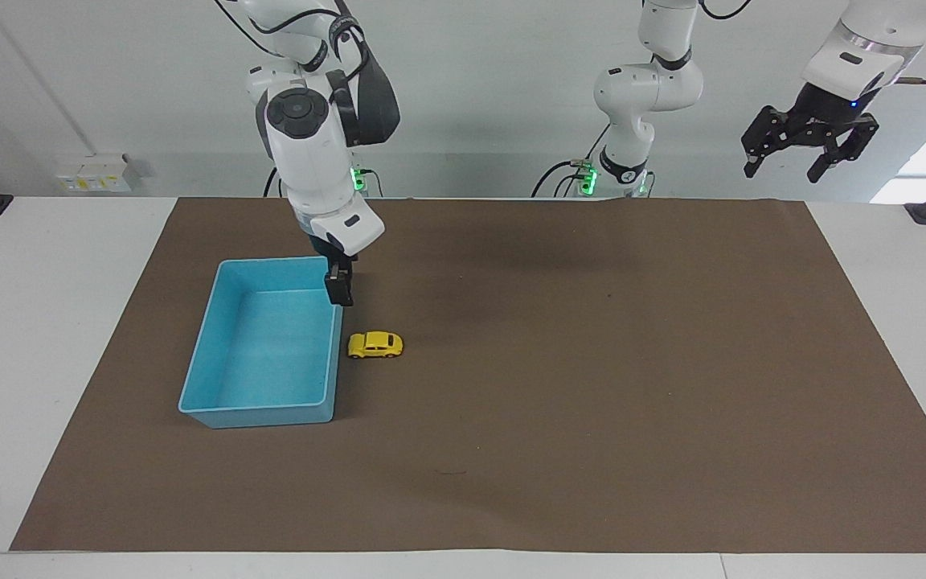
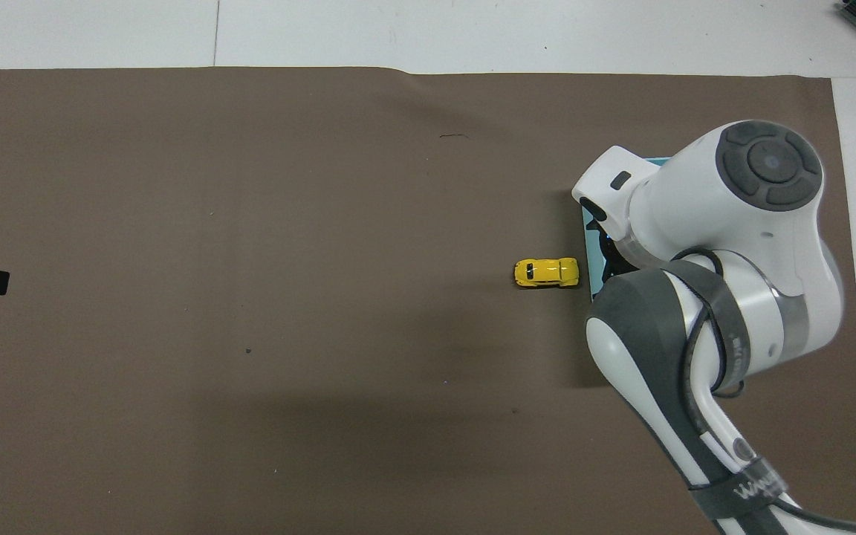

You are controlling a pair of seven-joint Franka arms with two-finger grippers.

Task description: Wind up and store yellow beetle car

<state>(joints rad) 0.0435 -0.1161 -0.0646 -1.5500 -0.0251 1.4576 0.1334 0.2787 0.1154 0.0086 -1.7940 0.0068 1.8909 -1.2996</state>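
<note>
Brown mat carries blue bin, which the right arm mostly hides overhead. Right gripper hangs open and empty over the bin's rim corner; left gripper waits raised, open, empty. Yellow beetle car sits just beside the bin.

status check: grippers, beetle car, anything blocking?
Right gripper open, over the blue bin rim near the car. Left gripper open, waiting high. Yellow beetle car on the mat beside the bin, untouched. Nothing blocking.
</note>
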